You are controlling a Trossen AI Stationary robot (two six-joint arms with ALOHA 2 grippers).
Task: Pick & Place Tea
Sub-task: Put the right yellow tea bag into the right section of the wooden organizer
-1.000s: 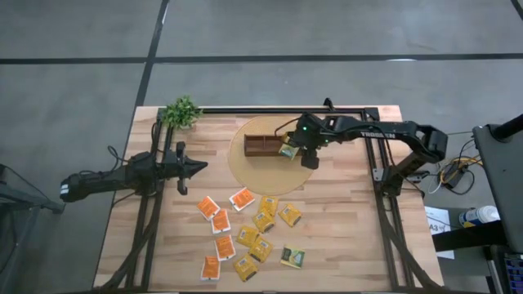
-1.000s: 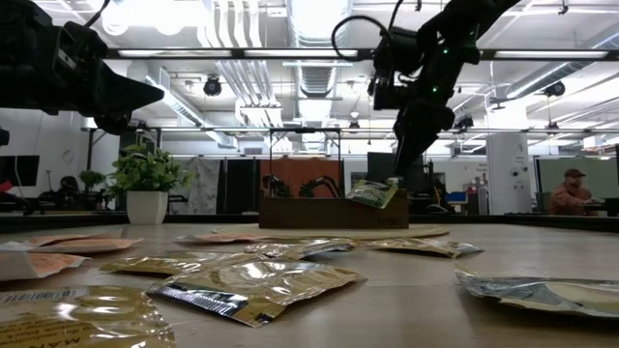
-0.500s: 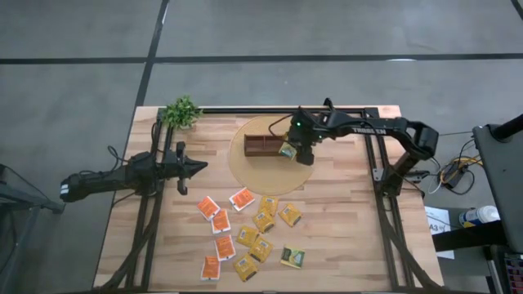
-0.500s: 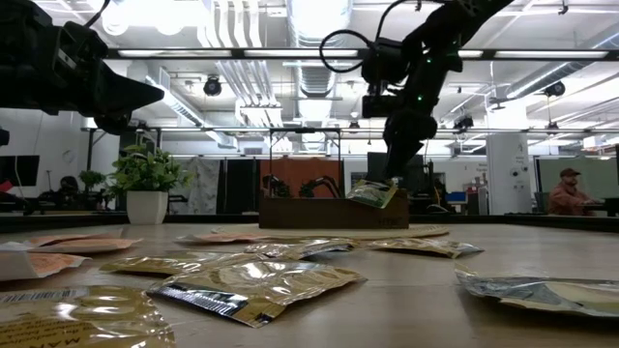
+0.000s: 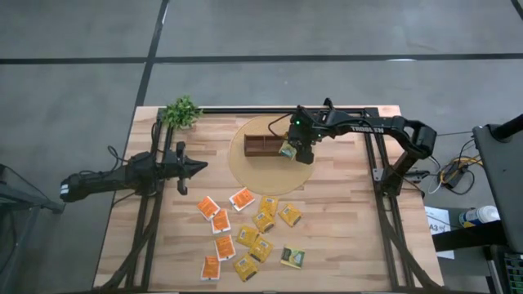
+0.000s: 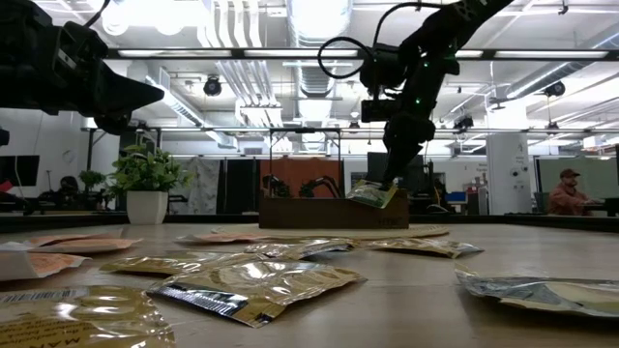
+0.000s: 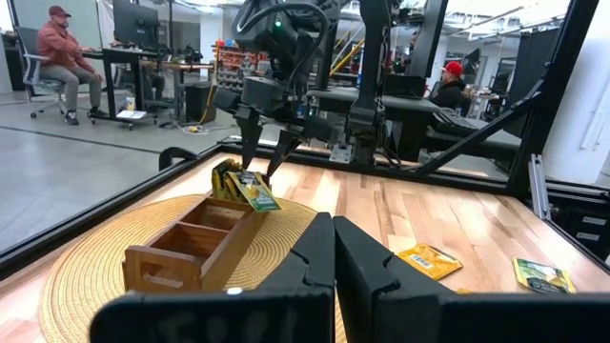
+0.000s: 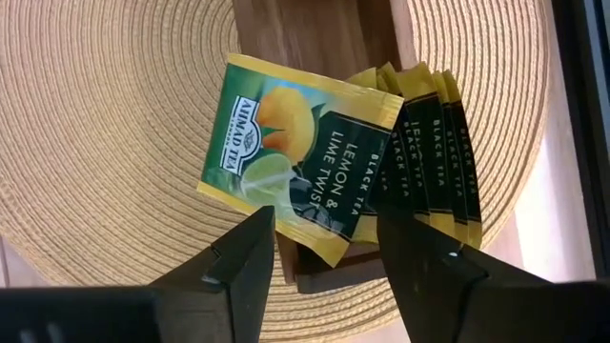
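Near the front of the table (image 5: pixel 343 245) many tea sachets (image 5: pixel 253 237) lie flat and loose, orange ones to the left, yellow and green ones to the right. None of them touches the box.

In the middle, at the left side, the left gripper (image 5: pixel 196 167) waits above the table with its fingers pressed together, holding nothing.

Farther back, the box (image 5: pixel 265 147) stands on a round mat (image 5: pixel 245 167). The right gripper (image 8: pixel 324 250) hovers over the end compartment nearest the right arm. Its fingers (image 8: pixel 243 262) are apart, and a green sachet (image 8: pixel 286 162) lies just beyond them. This sachet leans across the box wall, half over the mat, on a row of similar sachets (image 8: pixel 429 152) standing in that compartment.

The risk, I think, is this leaning sachet. It is not down inside the compartment, so it may slide out onto the mat. If the fingers brush it when the arm rises, they could pull it off the edge, or disturb the standing row.
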